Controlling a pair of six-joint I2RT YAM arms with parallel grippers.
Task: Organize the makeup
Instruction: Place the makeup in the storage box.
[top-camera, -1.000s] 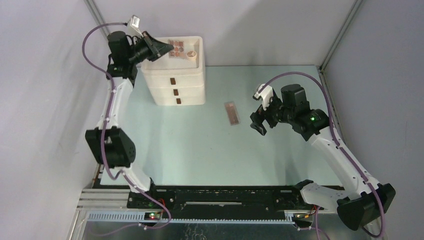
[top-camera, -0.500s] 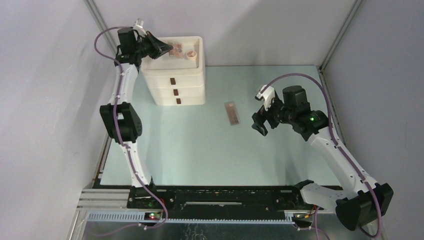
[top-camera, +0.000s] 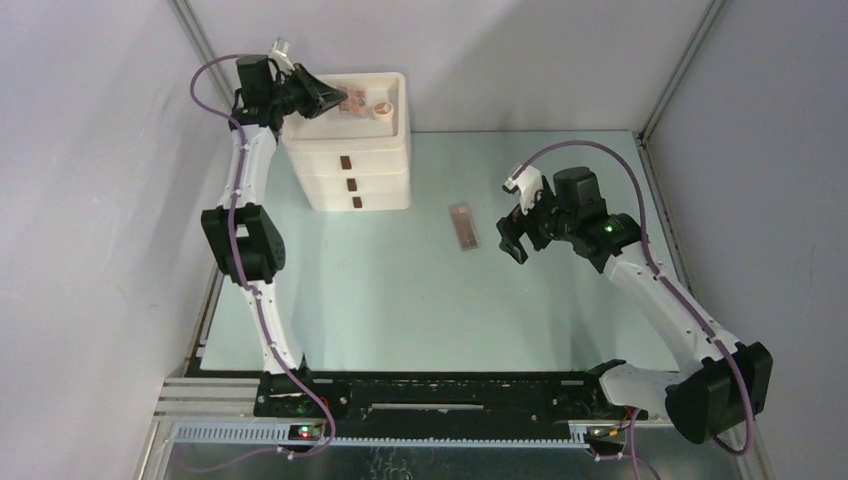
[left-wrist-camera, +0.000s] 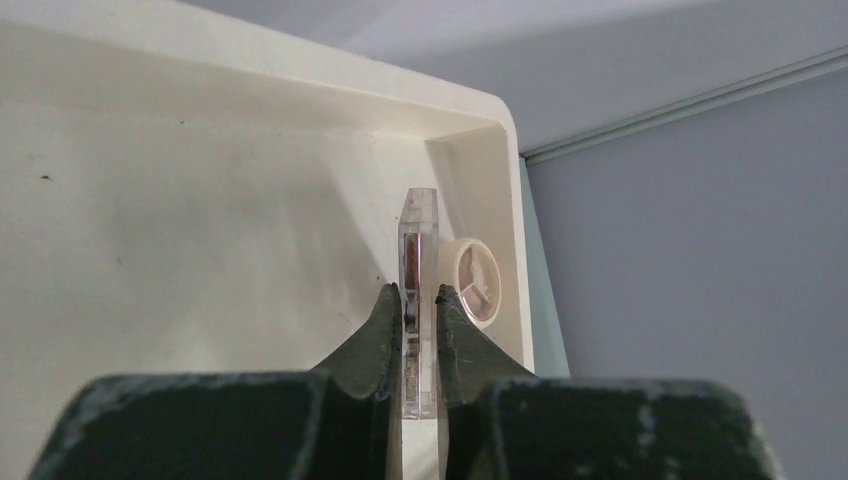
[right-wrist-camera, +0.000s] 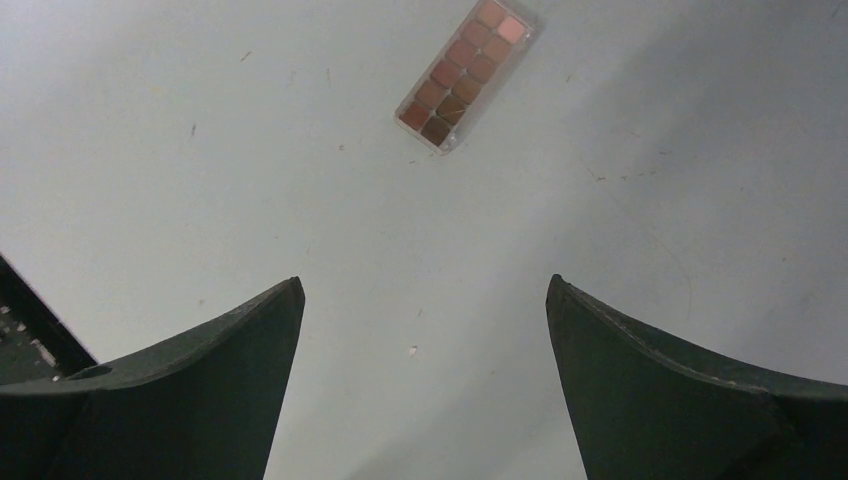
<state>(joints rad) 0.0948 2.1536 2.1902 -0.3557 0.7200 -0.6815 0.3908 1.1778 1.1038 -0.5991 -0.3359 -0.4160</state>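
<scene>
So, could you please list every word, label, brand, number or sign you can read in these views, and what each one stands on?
None: no word, number, brand or sign is readable in any view.
The cream drawer box shows only small brown rectangles on its drawers.
The palette on the table shows colour pans, no print.
The clear palette in the left tool is edge-on; the round compact bears no lettering.

Open table (top-camera: 400, 290) around lone palette (top-camera: 463, 228); drawer box (top-camera: 330, 170) at far-left corner
</scene>
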